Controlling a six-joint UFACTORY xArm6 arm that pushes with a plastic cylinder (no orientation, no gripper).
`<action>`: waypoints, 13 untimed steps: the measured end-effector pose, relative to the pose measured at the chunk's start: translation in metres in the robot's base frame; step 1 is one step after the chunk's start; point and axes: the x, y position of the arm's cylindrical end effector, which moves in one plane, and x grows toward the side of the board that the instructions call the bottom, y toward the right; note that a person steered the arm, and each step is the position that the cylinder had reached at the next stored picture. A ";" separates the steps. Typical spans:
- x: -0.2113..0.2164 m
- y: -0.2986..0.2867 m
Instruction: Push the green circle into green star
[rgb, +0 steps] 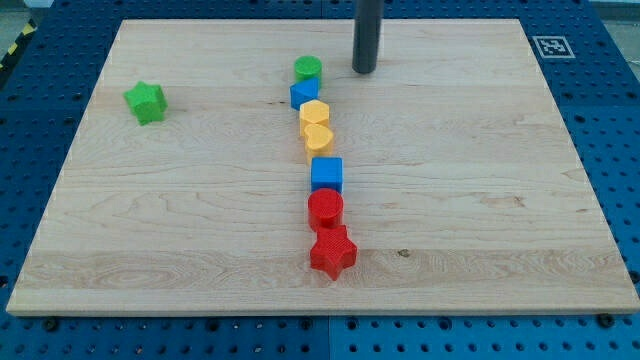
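The arm's straight dark rod comes down from the view's top, and my tip (363, 70) rests on the pale wooden board (500, 200) just to the view's right of the green circle, a small green cylinder block (308, 69), with a narrow gap between them. The rod has no jaws, so it grasps nothing; it stands free of every block.

The green circle is the top end of a column of 7 blocks. Directly below it, touching or nearly so, sits a blue block (304, 94) whose shape is hard to make out. Below that come 2 yellow blocks: an upper yellow one (314, 113) and a yellow heart (318, 139), pressed together. Further down the column from the green circle lie a blue cube (326, 174), then a red cylinder (325, 208), then a red star (333, 252) at the bottom end.

The green star, a small green star-shaped block (145, 101), lies alone, well apart from the green circle, toward the view's left and slightly lower.

A black-and-white marker tag (550, 45) sits at the board's corner, far to the view's right of the green circle.
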 end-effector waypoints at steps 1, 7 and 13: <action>0.001 -0.021; 0.022 -0.117; 0.013 -0.211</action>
